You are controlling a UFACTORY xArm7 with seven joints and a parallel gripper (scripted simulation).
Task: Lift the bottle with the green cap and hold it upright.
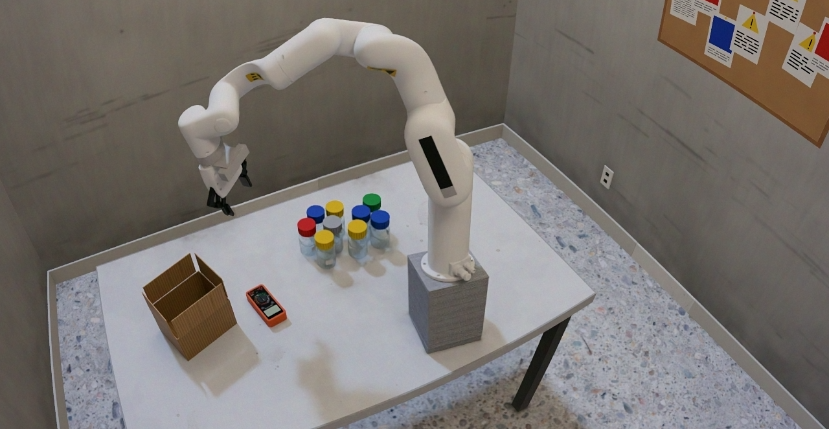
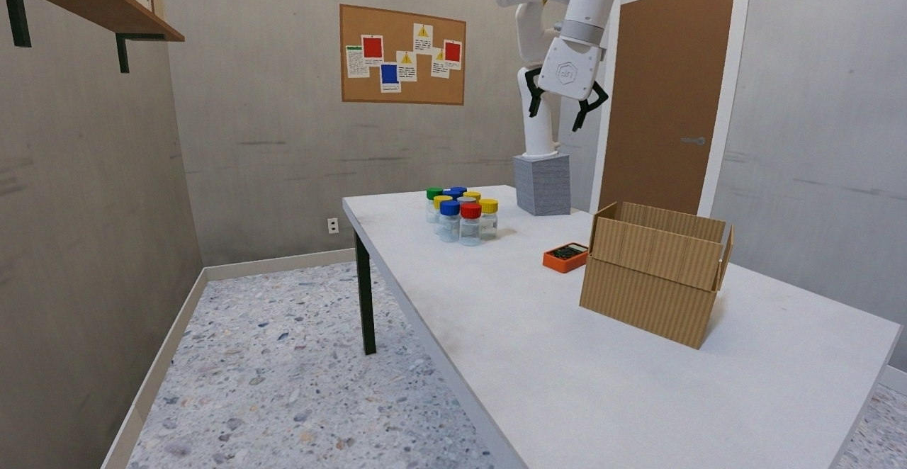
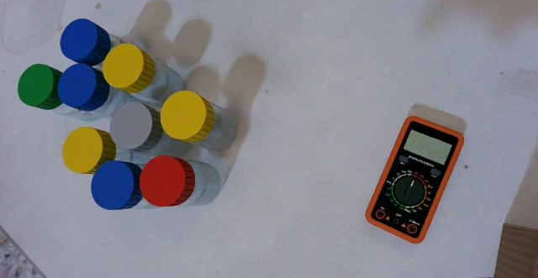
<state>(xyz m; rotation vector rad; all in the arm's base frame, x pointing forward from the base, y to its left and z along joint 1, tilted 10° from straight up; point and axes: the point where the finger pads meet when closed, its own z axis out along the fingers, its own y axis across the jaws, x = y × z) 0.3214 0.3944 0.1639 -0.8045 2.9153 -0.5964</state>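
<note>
The bottle with the green cap stands upright at the far corner of a tight cluster of clear bottles on the white table. It also shows in the exterior view and at the left of the wrist view. Around it stand bottles with blue, yellow, grey and red caps, all upright. My gripper hangs high above the table, well to the left of the cluster, open and empty; it also shows in the exterior view. Its fingers are out of the wrist view.
An orange multimeter lies flat on the table in front of the cluster. An open cardboard box stands to its left. My arm's grey base block stands right of the bottles.
</note>
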